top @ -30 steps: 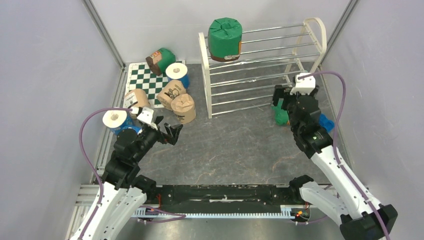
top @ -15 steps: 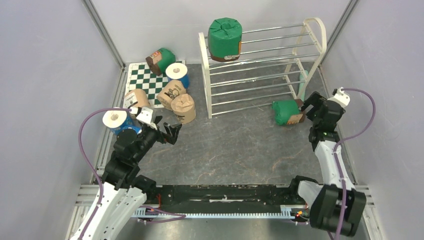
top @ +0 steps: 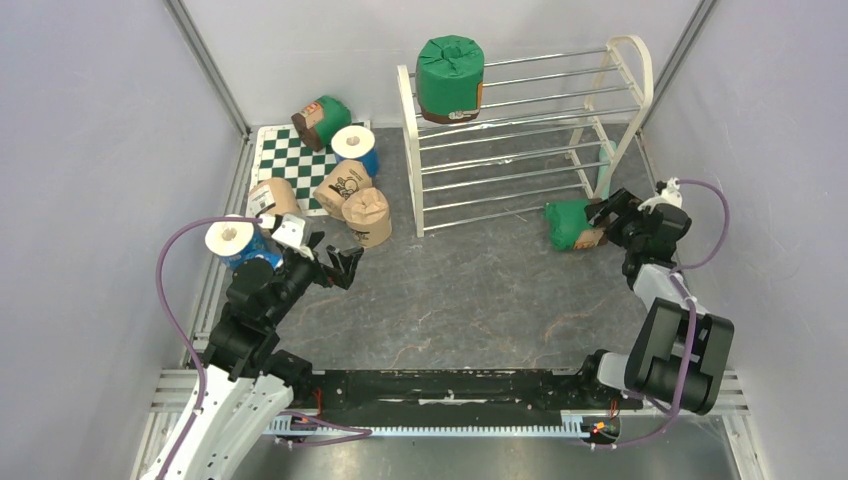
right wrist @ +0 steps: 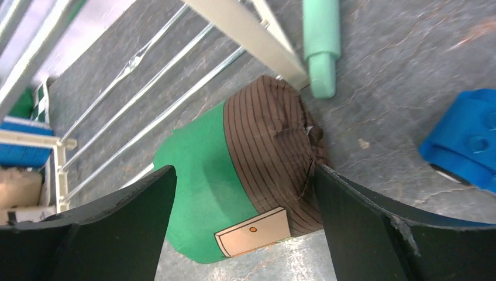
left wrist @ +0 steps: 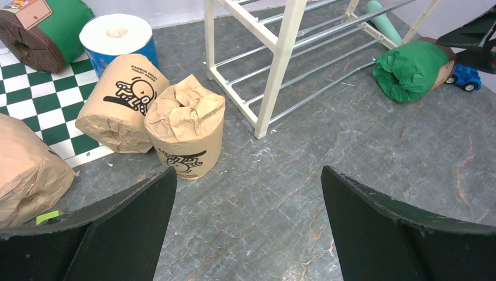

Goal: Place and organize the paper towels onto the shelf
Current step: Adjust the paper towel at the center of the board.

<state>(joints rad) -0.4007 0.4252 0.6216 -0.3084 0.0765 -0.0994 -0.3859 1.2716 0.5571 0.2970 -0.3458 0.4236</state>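
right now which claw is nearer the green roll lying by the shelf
Right. The right claw is at the brown end of the green roll. The left claw hovers far off, beside the tan rolls.

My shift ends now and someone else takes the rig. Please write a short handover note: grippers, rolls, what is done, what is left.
Left gripper: open, empty, near the tan rolls.
Right gripper: open, jaws either side of the lying green roll by the shelf; no grip yet.
Done: upright green roll on the top tier.
Left: that lying roll; at the left, a third green roll, the tan rolls, two white rolls in view.
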